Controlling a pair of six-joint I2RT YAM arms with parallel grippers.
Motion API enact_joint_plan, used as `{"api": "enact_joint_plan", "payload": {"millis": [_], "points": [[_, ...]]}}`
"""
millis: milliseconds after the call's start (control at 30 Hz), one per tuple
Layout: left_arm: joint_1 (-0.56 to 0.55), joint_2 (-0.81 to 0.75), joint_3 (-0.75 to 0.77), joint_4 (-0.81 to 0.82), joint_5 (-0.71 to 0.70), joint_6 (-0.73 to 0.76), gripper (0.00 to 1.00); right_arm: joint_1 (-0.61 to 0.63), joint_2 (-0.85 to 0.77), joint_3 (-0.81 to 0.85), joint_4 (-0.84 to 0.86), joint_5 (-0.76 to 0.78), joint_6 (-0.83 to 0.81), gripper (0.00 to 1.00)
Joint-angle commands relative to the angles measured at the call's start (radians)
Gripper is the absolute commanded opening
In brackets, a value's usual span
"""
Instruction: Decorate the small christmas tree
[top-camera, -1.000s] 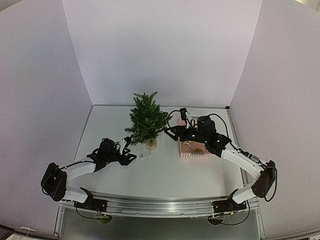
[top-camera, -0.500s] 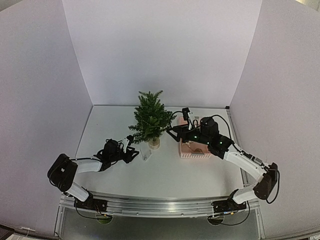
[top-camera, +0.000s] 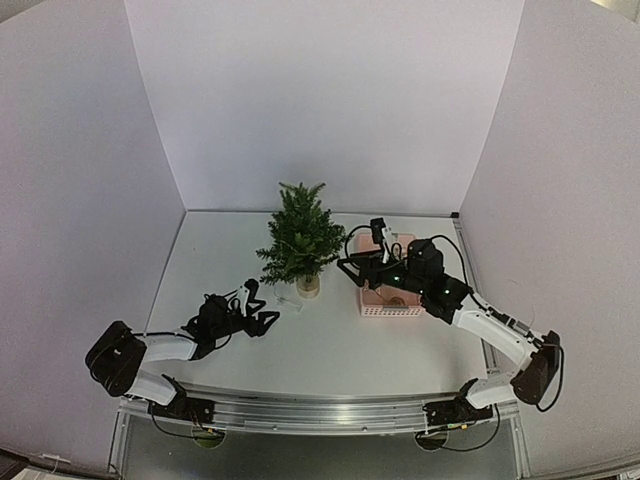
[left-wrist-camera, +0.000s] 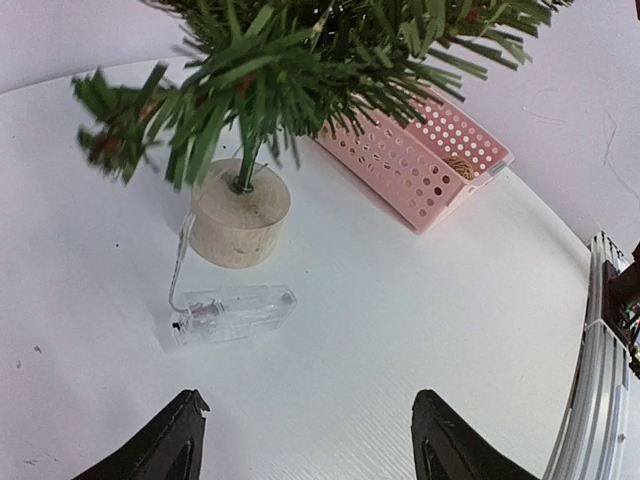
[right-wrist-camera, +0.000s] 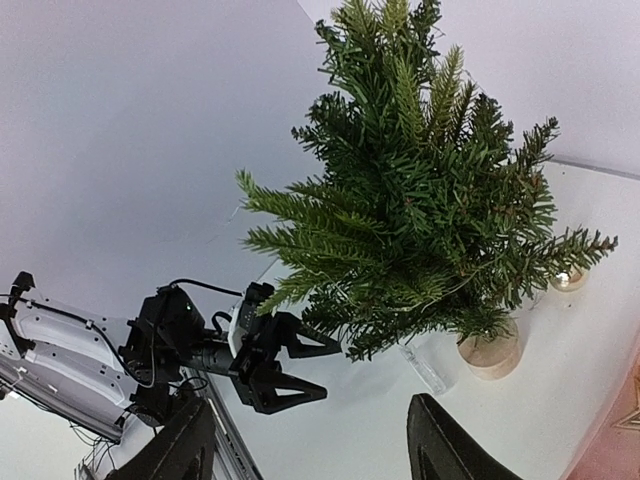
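Light: bright, even, diffuse. Shadows: soft and faint around the base of the small christmas tree on the table. Overhead view: wide-angle bowing at edges, front rail curved. Left wrist view: outer tree branches blurred, table nearly washed white.

The left gripper lies low, front-left of the small dark green artificial fir tree, fingers spread wide. The right gripper hovers just right of it, fingers likewise apart.
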Motion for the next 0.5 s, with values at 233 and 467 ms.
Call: {"api": "enact_joint_plan", "payload": {"millis": [233,467], "points": [[-0.006,0.159,-0.017,0.406,-0.146,0.038,0.77,0.003,-0.017,0.005,0.063,0.024,-0.067,0.64],[-0.005,0.316,0.033,0.536,-0.109,0.069,0.7,0.003,0.004,0.019,0.064,0.037,-0.086,0.64]]}}
